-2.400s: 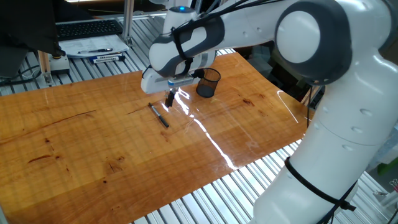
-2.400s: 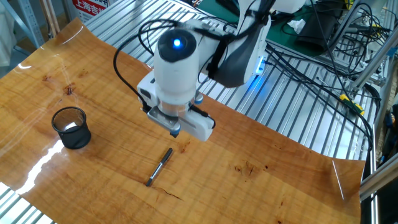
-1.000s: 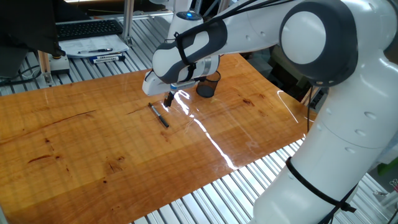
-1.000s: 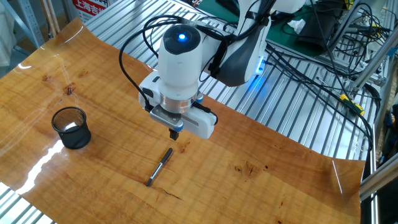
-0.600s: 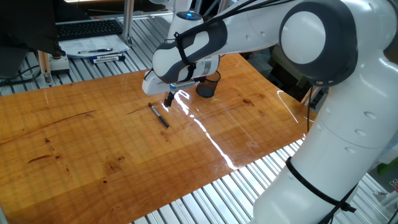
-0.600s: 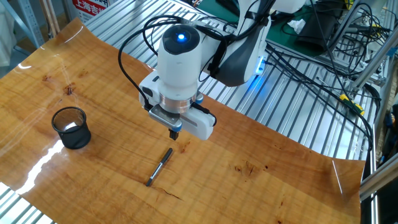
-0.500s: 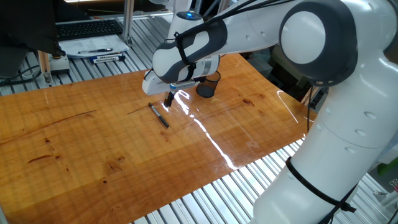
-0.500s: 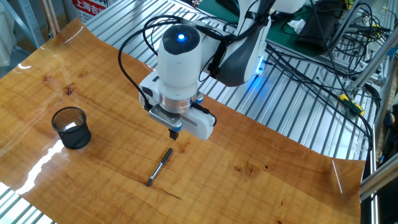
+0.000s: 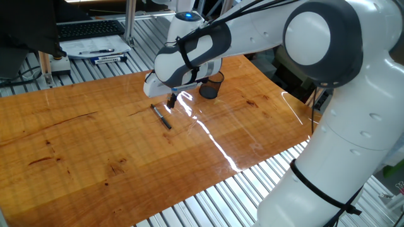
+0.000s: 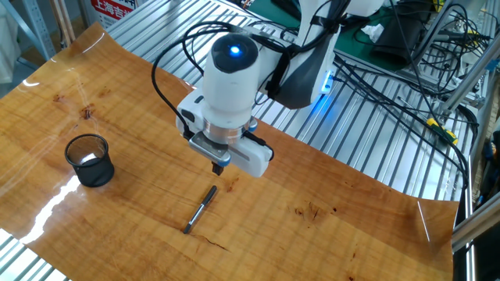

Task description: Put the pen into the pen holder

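The thin black pen (image 9: 161,116) lies flat on the wooden table; it also shows in the other fixed view (image 10: 200,209). The black wire-mesh pen holder (image 10: 90,161) stands upright on the table, partly hidden behind my arm in one fixed view (image 9: 213,85). My gripper (image 9: 171,101) hangs above the table, a little beyond the pen's far end, and holds nothing. In the other fixed view the gripper (image 10: 220,167) points down with its fingers close together, above and apart from the pen.
The wooden table (image 9: 95,151) rests on a metal slatted bench. White-and-blue markers and papers (image 9: 101,57) lie beyond the table's far edge. Cables (image 10: 391,86) run across the slats behind the arm.
The arm's gripper has stayed in place. The pen and the pen holder have not moved.
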